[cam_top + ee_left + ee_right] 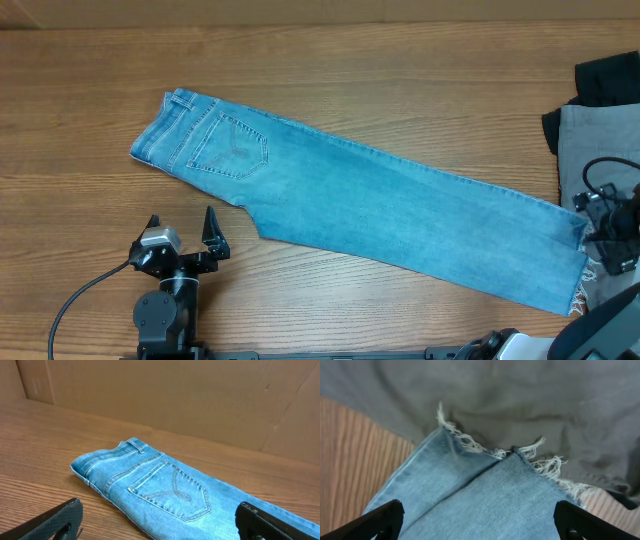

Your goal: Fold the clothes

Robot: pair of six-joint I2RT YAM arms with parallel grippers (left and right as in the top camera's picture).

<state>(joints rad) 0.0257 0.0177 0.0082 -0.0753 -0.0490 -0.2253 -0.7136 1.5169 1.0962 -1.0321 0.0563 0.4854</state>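
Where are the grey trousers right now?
In the overhead view, the grey trousers lie at the far right, just below the black garment, with the jeans' frayed hem overlapping them.

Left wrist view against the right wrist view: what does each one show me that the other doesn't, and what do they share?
Only the left wrist view: the waistband and stitched back pocket, with a brown cardboard wall behind. Only the right wrist view: the frayed hem meeting the grey trousers. Both: the light blue jeans on the wooden table, framed by an open pincer, the left pincer near the waist end, the right pincer over the hem.
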